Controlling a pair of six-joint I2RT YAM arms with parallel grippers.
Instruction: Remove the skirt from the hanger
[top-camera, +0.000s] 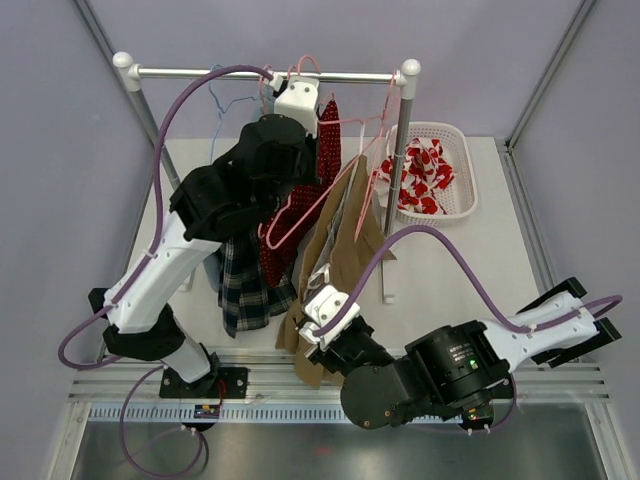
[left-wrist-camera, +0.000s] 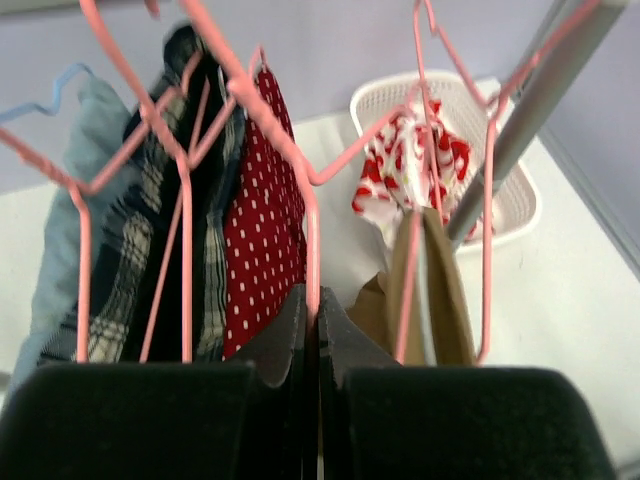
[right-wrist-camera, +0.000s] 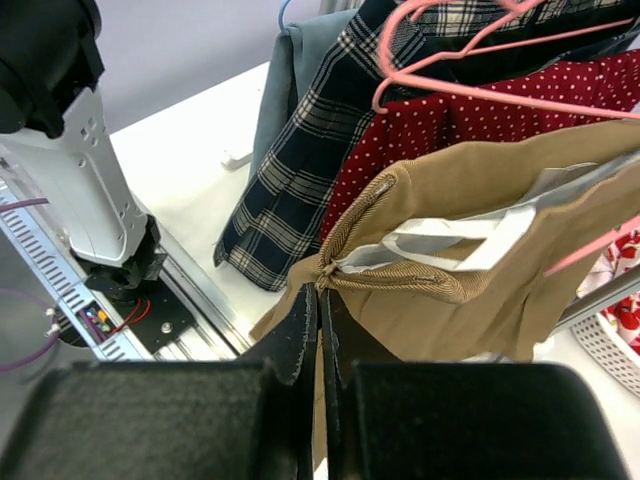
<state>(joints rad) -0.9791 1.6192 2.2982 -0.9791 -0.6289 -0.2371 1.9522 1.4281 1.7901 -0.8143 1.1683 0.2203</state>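
1. The right gripper (right-wrist-camera: 320, 305) has its black jaws pressed together on the waistband edge of the skirt (right-wrist-camera: 470, 260).
2. The skirt is tan and finely ribbed at the band. Pale grey lining and flat white loops show inside.
3. It hangs from a hanger, between a dotted cloth (left-wrist-camera: 262, 240) and the rail's right post.
4. The left gripper (left-wrist-camera: 312, 300) is clamped on the thin pink wire of a hanger (left-wrist-camera: 311, 240).
5. The dotted cloth is red with white spots. Beside it hangs a dark plaid cloth (right-wrist-camera: 300, 170).
6. A white lattice plastic basket (top-camera: 432, 127) holds red-and-white fabric.
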